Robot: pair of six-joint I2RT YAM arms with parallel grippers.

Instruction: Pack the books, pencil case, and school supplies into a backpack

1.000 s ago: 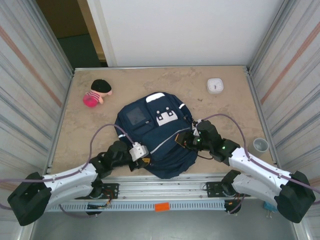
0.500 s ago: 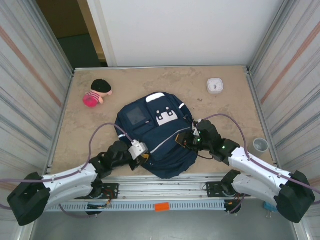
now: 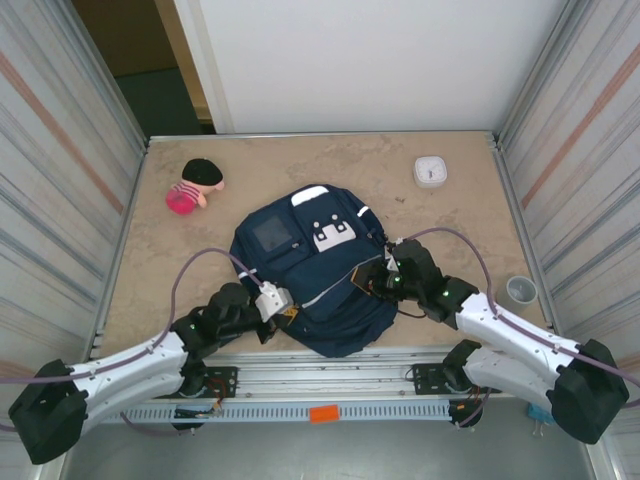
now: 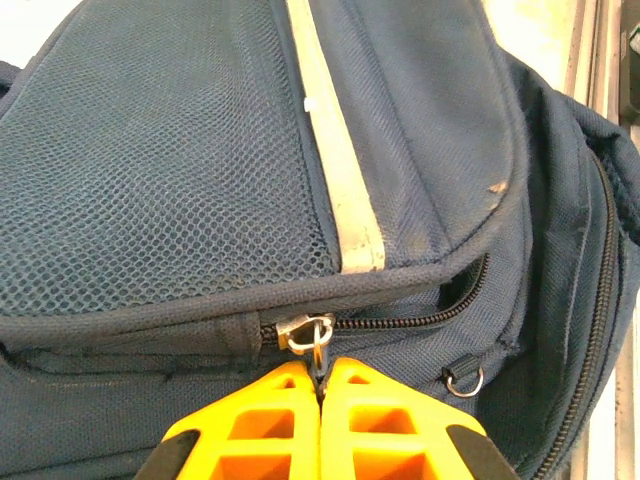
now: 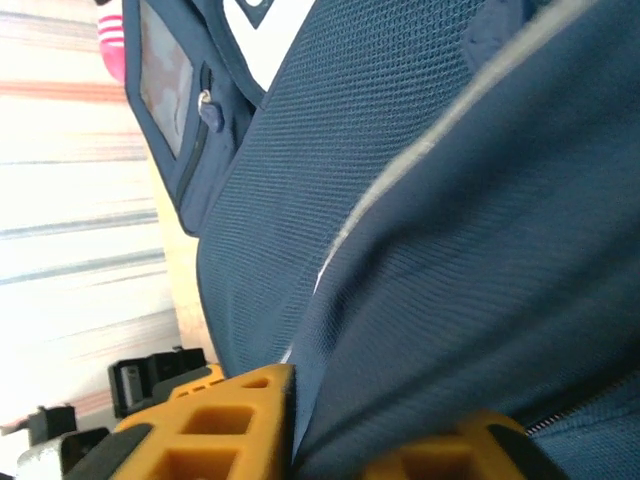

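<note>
You're pinching the zipper pull (image 4: 306, 331) with the left gripper (image 4: 320, 372), and the right gripper (image 5: 375, 415) is clamping backpack (image 3: 300, 265) fabric, mid-table by the near edge. Guessing only the zipping's left.

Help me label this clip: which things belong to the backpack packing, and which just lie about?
Job: backpack; zipper pull, pinched by left end effector; right end effector straddling backpack fabric.
Lying about: pink plush doll; white square device; grey cup.
</note>
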